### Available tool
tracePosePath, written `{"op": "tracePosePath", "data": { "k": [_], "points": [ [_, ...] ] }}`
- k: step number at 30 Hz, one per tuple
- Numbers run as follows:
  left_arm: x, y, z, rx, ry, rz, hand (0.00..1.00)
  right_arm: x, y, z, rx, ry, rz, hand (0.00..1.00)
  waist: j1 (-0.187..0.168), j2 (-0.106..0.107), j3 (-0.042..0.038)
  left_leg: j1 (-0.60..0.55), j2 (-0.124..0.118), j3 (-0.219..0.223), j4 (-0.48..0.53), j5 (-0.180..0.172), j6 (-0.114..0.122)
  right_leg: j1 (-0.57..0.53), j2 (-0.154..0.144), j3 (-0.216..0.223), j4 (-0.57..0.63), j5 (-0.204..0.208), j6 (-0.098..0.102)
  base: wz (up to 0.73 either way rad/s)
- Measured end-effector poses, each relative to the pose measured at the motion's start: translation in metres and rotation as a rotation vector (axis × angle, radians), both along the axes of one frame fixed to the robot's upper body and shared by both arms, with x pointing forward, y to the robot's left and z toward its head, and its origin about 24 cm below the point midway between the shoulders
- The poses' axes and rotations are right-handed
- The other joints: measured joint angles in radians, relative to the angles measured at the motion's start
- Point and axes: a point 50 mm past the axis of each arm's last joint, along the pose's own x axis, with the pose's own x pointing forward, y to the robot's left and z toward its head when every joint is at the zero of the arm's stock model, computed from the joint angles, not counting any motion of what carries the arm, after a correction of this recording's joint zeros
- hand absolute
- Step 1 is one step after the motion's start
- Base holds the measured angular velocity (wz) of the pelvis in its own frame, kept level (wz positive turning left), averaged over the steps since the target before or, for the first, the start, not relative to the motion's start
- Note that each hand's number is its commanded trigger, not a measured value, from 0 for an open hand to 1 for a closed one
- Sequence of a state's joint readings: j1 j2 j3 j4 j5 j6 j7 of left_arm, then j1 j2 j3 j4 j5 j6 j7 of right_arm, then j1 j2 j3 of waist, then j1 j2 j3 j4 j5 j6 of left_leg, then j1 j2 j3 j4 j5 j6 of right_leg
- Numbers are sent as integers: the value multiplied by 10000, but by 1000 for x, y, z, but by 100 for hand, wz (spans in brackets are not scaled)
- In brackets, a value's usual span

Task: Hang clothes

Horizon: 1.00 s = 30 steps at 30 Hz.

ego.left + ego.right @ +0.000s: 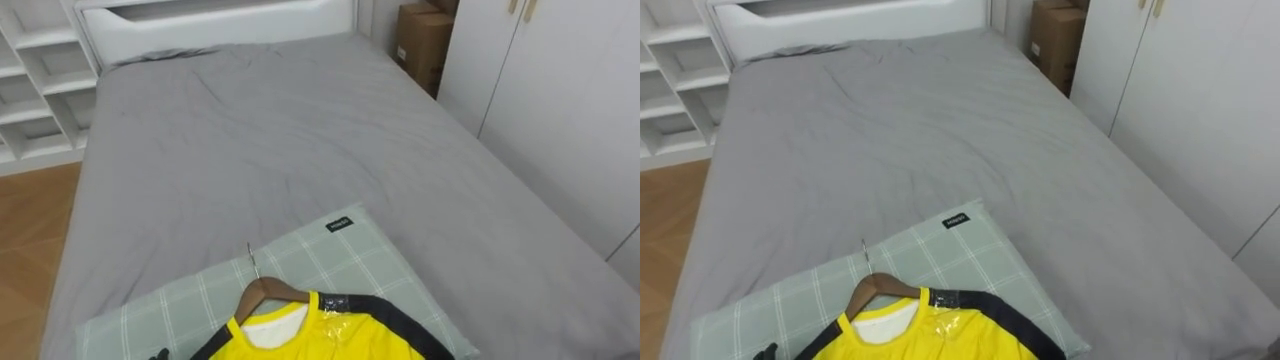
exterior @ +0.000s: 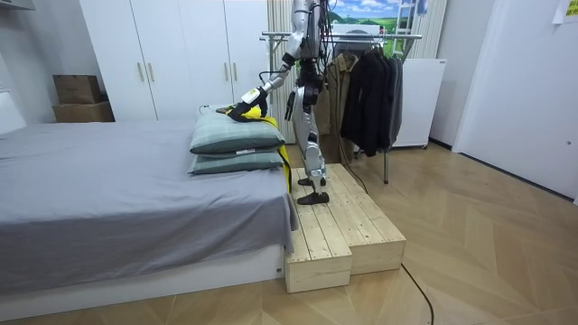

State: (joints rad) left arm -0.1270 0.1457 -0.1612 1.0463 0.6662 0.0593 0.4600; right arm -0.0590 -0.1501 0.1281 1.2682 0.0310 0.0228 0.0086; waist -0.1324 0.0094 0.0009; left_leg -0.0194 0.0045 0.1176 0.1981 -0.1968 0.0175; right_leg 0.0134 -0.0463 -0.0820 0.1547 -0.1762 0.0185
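- The yellow shirt [image 1: 320, 335] lies already threaded on a wooden hanger [image 1: 268, 292], flat on a green checked pillow [image 1: 340, 255] at the near end of the bed [image 1: 280, 130]. The hanger's wire hook [image 1: 252, 258] points away towards the far end.
- In the room view the robot stands on a low wooden platform [image 2: 343, 226] beside the bed. Its left hand [image 2: 256, 91] is stretched down to the shirt on the pillow. That hand is not closed on the hanger's hook, neck or visible arms; whether it is closed on the shirt, I cannot tell.
- Judged from this, the step in hand is the pick-up: the shirt is ready on its hanger but not yet lifted or hung.
- The next move calls for a firm hold at the hanger's neck, under the hook, so the shirt comes up level and does not slide off one shoulder. Then the robot must turn to the clothes rack [image 2: 361, 38], which stands behind it.
- In the way: the soft pillow gives under pressure, and it sits on a second pillow [image 2: 235, 162]. The platform leaves little room to turn. Dark coats [image 2: 370, 90] already crowd the rack, so the hook needs a free stretch of rail.
- Farther off, the grey bed is bare up to the white headboard [image 1: 210, 20].
- White shelves [image 1: 40, 80] stand far left, a cardboard box [image 1: 425, 40] far right, and wardrobe doors [image 1: 560, 100] along the right.
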Motion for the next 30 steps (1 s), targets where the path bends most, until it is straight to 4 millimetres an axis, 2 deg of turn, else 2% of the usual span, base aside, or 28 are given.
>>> {"op": "tracePosePath", "data": {
  "k": [4,11,13,16,27,30],
  "points": [
    [8,-1,3,61,-248,18,0,8,3,1,-111,6,461,0,10,-41,49,-129,0,1,-8,39,4,-134,-1,-7,-7,29,-5,0],
    [30,-9,14,-191,-994,-209,0,17,6,3,-184,-179,921,0,22,-29,72,-564,-8,-36,63,82,22,-480,-13,-99,25,58,-6,3],
    [37,-11,18,-189,-1294,-273,0,20,6,4,-184,-256,946,0,24,-18,97,-686,-10,-70,70,114,23,-618,-19,-113,76,59,-8,2],
    [45,-12,23,-195,-1521,-355,0,24,7,5,-199,-344,1049,0,24,-15,190,-787,-9,-95,67,139,18,-746,-20,-130,149,59,-8,2],
    [50,-6,26,-386,-1762,126,0,36,9,7,-245,-328,1600,0,83,-9,205,-1134,-22,-364,83,180,-5,-1009,-25,-345,160,65,-17,6],
    [54,-6,28,-484,-1881,213,0,41,10,9,-237,-418,1752,0,211,-49,225,-1133,-22,-373,67,181,-6,-1009,-25,-365,160,65,-17,0]
  ]
}}
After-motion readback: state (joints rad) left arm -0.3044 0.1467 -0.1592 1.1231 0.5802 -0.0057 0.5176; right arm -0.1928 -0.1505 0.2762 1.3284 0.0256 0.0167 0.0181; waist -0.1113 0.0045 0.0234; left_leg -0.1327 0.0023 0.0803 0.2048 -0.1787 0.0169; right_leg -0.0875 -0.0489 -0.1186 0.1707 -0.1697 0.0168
